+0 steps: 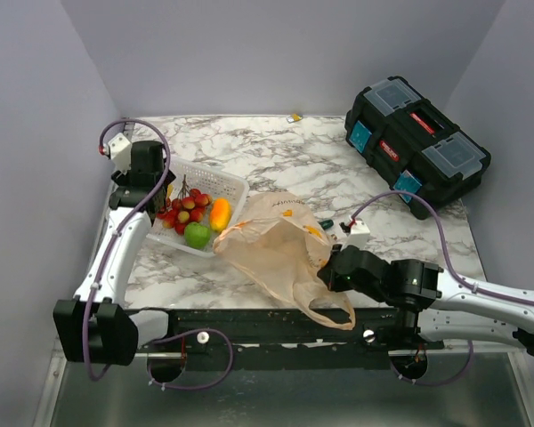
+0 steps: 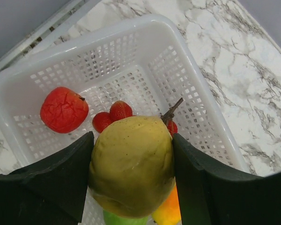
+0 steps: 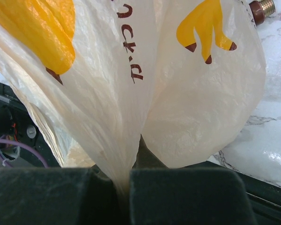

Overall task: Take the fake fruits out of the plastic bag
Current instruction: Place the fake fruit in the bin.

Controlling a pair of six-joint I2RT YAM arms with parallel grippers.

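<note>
plastic bag [image 3: 201,117] | lettering illegible | right pincer [image 3: 126,177] pinching | left pincer [image 2: 132,152]: lemon [image 2: 129,176]

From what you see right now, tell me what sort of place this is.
Probably a robot lab test cell, not a home: plain grey walls box in a marble-print table, with a black toolbox and fake fruits in a white mesh basket.

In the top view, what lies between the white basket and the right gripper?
The plastic bag fills that stretch in the top view, spreading from the basket corner to the right gripper, which pinches its film.
</note>
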